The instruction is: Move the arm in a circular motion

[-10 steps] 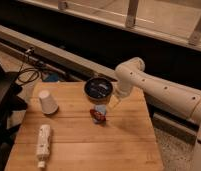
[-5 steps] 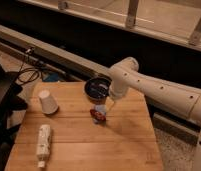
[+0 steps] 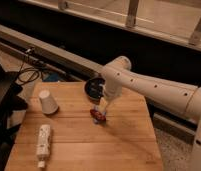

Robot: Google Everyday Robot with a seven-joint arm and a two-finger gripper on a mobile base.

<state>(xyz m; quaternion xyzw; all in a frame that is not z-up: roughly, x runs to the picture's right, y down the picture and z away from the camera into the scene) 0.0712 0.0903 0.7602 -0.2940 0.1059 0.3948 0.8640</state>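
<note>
The arm [image 3: 159, 90] is cream-white and thick, with small dark holes along its side. It reaches in from the right edge, bends at a rounded elbow [image 3: 116, 67] and points down at the wooden table [image 3: 124, 145]. The gripper [image 3: 102, 107] hangs below the elbow, well above the table's middle. A small red object [image 3: 98, 115] lies right under it; whether it is held does not show.
A dark bowl [image 3: 95, 88] sits at the table's back edge behind the gripper. An upturned white paper cup [image 3: 47, 102] stands at the left, and a white bottle [image 3: 43, 142] lies at the front left. Cables [image 3: 26, 75] lie on the floor beyond.
The elbow and the gripper have swung to the left over the table. The cup, bottle and bowl have not moved.
</note>
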